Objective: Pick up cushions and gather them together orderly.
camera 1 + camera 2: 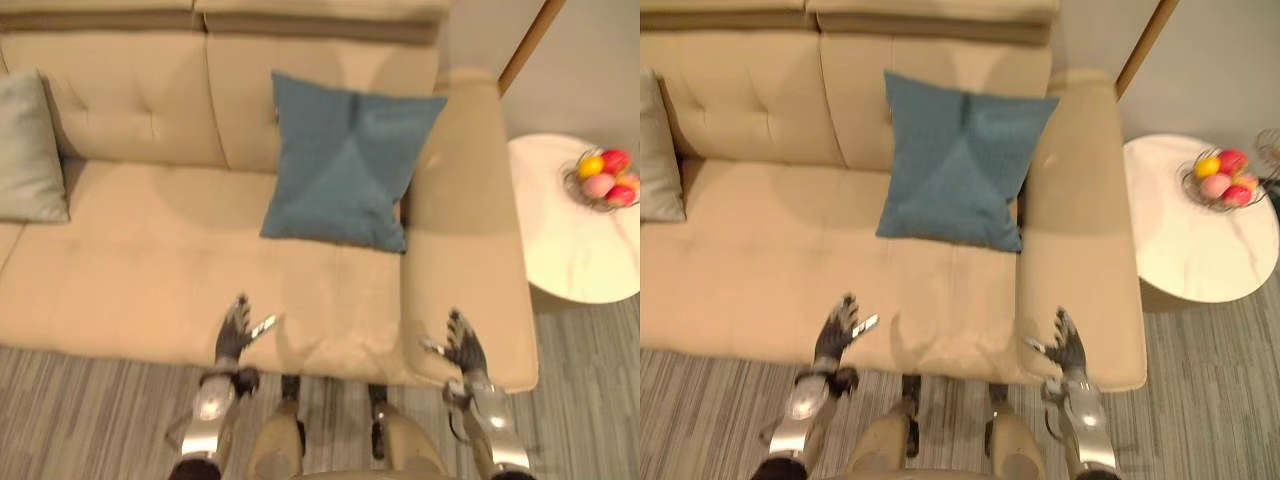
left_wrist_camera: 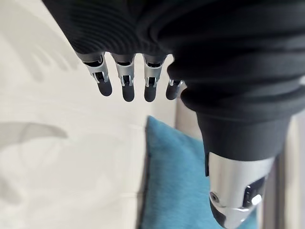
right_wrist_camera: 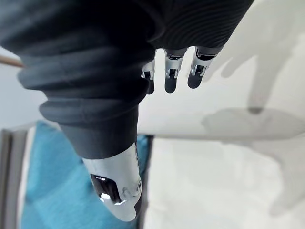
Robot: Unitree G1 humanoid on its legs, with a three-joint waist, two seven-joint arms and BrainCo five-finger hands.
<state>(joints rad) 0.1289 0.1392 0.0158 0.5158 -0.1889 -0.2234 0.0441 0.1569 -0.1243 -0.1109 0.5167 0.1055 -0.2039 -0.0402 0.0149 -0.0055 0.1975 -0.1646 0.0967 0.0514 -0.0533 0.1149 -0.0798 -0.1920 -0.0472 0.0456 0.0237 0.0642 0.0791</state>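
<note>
progress: nothing gathered | blue cushion [image 1: 345, 165] leans against sofa [image 1: 150, 290] back by right armrest; grey cushion [image 1: 28, 150] far left, well apart | left hand [image 1: 236, 330], right hand [image 1: 462, 343] both released, empty, over seat front; both pickups left

Blue cushion [image 1: 342, 165] leans upright; grey cushion [image 1: 28, 150] well apart.

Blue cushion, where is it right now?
In the left eye view, the blue cushion leans on the sofa backrest at the robot's right, beside the armrest.
</note>
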